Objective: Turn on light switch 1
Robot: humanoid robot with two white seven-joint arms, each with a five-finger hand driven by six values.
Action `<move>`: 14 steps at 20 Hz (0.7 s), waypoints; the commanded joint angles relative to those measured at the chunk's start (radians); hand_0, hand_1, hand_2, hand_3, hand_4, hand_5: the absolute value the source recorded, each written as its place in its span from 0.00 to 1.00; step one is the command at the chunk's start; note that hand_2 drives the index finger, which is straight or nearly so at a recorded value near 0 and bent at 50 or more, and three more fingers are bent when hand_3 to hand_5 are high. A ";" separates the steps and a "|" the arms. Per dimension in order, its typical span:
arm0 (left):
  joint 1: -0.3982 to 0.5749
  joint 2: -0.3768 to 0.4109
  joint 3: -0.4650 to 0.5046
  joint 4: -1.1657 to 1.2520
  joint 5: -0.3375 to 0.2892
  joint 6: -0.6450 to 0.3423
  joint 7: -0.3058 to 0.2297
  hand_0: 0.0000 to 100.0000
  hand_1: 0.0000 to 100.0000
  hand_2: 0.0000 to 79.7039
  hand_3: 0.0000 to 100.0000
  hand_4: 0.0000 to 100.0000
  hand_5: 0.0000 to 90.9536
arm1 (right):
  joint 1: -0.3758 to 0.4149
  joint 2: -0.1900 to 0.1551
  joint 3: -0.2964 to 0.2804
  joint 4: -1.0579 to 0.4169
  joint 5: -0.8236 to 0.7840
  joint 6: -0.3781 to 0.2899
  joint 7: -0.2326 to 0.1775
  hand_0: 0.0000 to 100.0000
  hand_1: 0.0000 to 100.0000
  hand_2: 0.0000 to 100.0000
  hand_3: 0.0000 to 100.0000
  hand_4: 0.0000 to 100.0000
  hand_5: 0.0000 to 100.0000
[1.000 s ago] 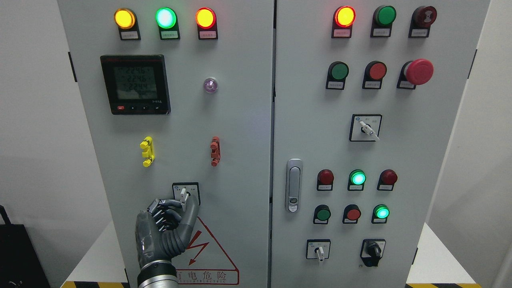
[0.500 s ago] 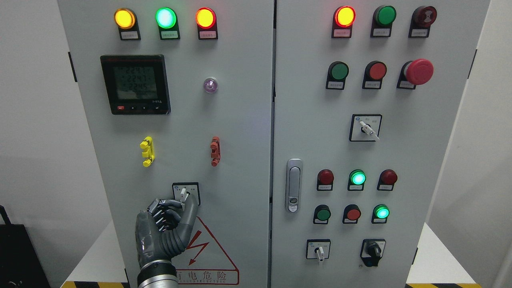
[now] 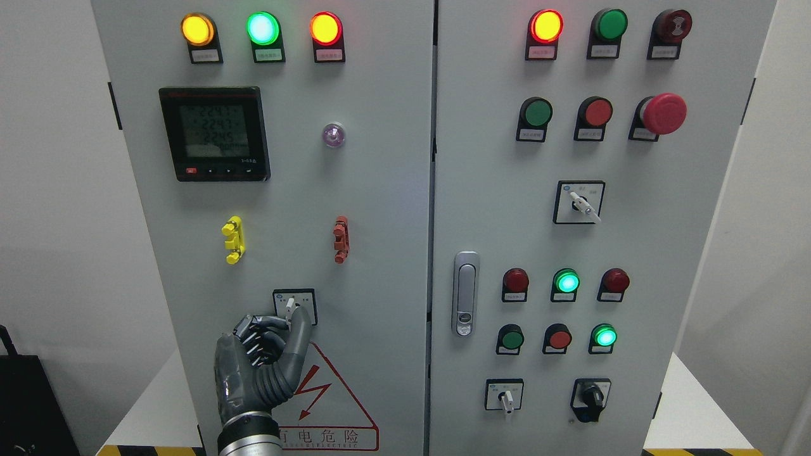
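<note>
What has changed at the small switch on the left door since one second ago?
The left hand has closed on the selector switch: the thumb moved up and left against the white lever, now partly hidden. The meter digits changed. The indicator lamps and other switches stayed as they were.

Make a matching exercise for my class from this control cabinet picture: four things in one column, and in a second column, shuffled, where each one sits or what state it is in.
Things
1. left hand
2. digital meter
3. mushroom button
4. door latch

Places or states
A. red, upper right of the right door
B. silver, on the right door's left edge
C. fingers closed around the white selector switch, low on the left door
D. black frame with a lit display, upper left door

Pairs: 1-C, 2-D, 3-A, 4-B
</note>
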 commanded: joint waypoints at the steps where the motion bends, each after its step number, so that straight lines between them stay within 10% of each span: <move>1: 0.001 0.001 0.000 0.000 0.000 0.000 0.000 0.27 0.58 0.77 0.90 0.90 0.85 | 0.000 -0.001 0.000 0.000 0.000 0.000 -0.001 0.00 0.00 0.00 0.00 0.00 0.00; 14: 0.000 0.001 -0.002 0.001 0.001 0.000 0.000 0.33 0.55 0.77 0.90 0.90 0.85 | 0.000 0.000 0.000 0.000 0.000 0.000 0.001 0.00 0.00 0.00 0.00 0.00 0.00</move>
